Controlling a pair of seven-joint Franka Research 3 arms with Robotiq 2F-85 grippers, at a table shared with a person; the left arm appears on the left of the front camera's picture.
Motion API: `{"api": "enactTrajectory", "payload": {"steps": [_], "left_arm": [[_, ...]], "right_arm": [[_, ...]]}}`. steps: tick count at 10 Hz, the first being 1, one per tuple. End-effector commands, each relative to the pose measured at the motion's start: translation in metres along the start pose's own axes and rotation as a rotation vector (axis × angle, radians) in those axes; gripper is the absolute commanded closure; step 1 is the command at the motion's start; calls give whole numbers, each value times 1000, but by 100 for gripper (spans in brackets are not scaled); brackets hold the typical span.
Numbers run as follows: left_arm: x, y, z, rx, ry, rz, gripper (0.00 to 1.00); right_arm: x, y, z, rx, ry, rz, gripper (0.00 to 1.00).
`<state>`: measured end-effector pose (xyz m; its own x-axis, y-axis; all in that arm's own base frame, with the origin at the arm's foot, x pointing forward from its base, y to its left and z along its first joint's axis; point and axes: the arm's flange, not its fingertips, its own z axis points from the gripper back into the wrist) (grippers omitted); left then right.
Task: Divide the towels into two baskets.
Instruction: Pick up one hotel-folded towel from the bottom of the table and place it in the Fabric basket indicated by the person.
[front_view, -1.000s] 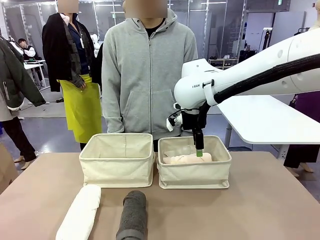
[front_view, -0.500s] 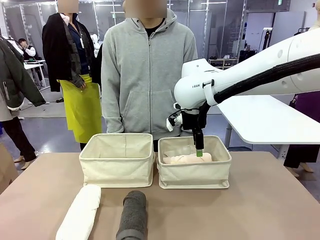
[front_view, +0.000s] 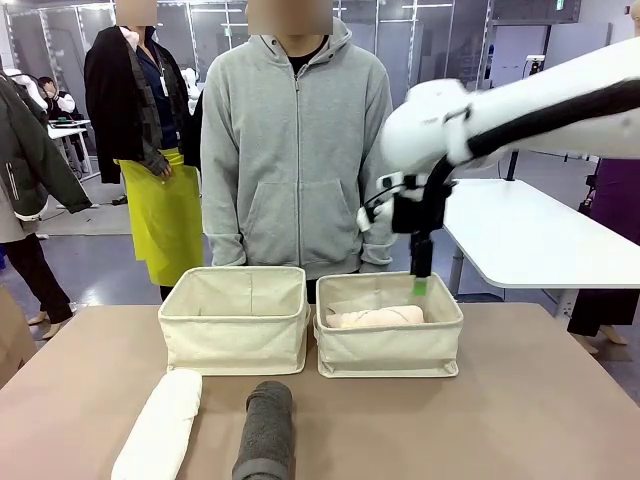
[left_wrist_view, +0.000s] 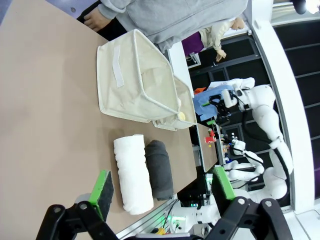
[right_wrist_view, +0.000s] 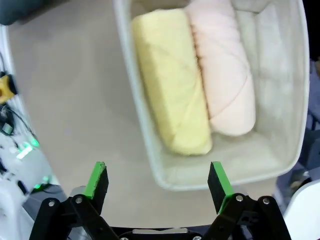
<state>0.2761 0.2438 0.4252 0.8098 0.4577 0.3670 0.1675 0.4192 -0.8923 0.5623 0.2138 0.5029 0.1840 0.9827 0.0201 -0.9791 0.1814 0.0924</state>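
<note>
Now R gripper (front_view: 421, 284) hovers over right basket (front_view: 388, 350), jaws spread wide, empty; yellow towel (right_wrist_view: 170, 80) & pink towel (right_wrist_view: 222, 75) lie inside. White towel (front_view: 160, 425), grey towel (front_view: 265, 430) on table (front_view: 540, 410). L gripper (left_wrist_view: 162, 190) spread, empty too.

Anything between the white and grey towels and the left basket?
Nothing visible. The white towel and dark grey towel lie on bare table just in front of the left basket; only its near wall needs lifting over.
</note>
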Motion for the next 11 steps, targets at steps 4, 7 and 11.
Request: {"api": "enactTrajectory", "payload": {"steps": [4, 7, 11], "left_arm": [[0, -3, 3, -16, -7, -6, 0], [0, -3, 3, -16, -7, -6, 0], [0, -3, 3, -16, -7, -6, 0]], "right_arm": [[-182, 47, -1, 325, -430, -261, 0], [-289, 48, -10, 675, -666, -486, 0], [-449, 59, -58, 953, -933, -869, 0]]}}
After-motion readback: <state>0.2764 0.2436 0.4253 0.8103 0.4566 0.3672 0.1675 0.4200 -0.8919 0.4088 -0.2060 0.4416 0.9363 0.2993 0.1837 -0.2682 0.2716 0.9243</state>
